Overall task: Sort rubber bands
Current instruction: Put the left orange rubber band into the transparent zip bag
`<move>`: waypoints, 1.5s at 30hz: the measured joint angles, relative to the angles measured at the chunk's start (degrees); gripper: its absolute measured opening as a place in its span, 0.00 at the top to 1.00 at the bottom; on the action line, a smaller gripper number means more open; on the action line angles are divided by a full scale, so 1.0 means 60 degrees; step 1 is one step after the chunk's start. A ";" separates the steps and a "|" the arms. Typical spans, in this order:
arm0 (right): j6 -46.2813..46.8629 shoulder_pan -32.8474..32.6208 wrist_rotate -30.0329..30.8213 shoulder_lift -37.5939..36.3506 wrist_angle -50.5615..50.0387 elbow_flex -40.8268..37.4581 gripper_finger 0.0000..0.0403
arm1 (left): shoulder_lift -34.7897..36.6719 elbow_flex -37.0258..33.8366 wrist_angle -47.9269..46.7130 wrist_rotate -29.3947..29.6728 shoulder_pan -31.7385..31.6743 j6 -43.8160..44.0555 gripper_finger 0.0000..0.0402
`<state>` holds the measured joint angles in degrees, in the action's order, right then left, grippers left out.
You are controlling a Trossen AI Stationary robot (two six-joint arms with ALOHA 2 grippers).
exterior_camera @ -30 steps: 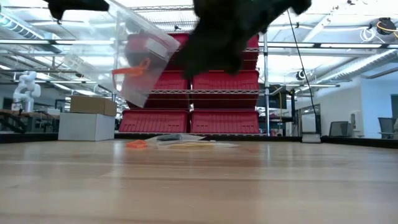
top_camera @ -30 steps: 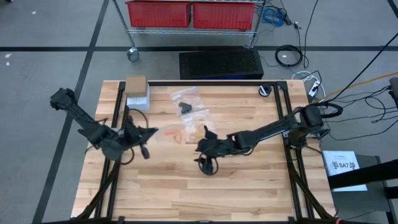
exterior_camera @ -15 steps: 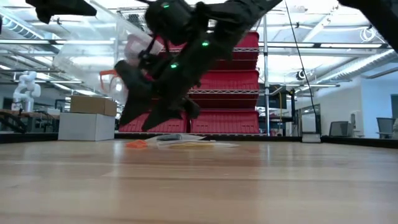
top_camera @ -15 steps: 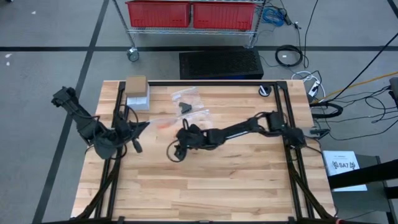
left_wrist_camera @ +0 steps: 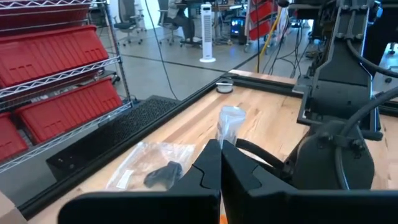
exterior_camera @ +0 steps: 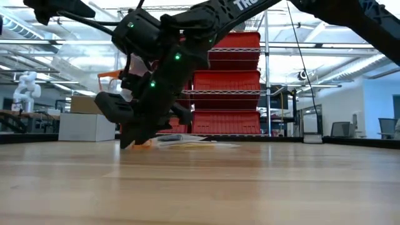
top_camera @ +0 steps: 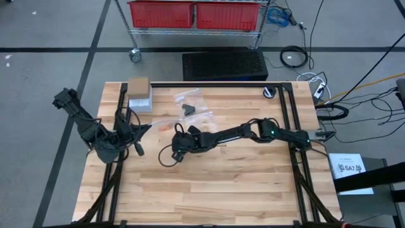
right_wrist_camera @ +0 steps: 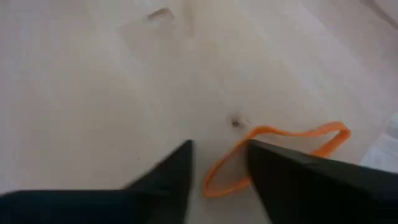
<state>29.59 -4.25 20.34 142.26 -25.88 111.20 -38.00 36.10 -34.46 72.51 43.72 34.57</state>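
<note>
Your right gripper hangs low over the pale planked table, jaws partly open around a thin orange rubber band (a flattened loop) lying flat there. Beside it, your left gripper pinches a crinkly clear plastic bag.

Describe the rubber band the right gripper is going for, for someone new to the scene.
On the wooden table, find the right gripper, low near the middle-left. Lying flat between its fingers is an orange rubber band, a lone thin loop on bare wood, outside the clear bags.

We see a grey floor crossed by dark lines, a wire rack holding red bins, and bright ceiling lights.
</note>
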 joint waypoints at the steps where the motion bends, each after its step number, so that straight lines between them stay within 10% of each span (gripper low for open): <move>1: -0.0159 -0.0009 -0.0052 -0.0074 -0.0114 0.0021 0.77 | 0.0000 0.0000 -0.0003 0.0004 0.0033 0.0036 1.00; 4: -0.0773 -0.0067 -0.0224 -0.0344 -0.0596 -0.0024 0.96 | 0.0000 0.0000 -0.0058 0.0025 0.0106 0.0200 1.00; 15: -0.2991 -0.0346 -0.2173 -0.2467 -0.0682 -0.0041 1.00 | -0.0078 0.0000 -0.0071 -0.0096 0.0109 0.0447 1.00; 21: -0.3142 -0.0676 -0.1438 -0.3694 -0.0907 -0.0004 0.99 | -0.0289 0.0000 -0.0038 -0.0417 0.0109 0.0468 1.00; 45: -0.0108 -0.0553 -0.0618 -0.0533 -0.0957 -0.0023 0.48 | -0.1042 0.0000 0.0413 -0.0649 0.0110 0.0419 1.00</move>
<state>28.94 -7.57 16.64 139.06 -31.62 111.07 -44.25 36.10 -31.99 68.62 44.38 37.08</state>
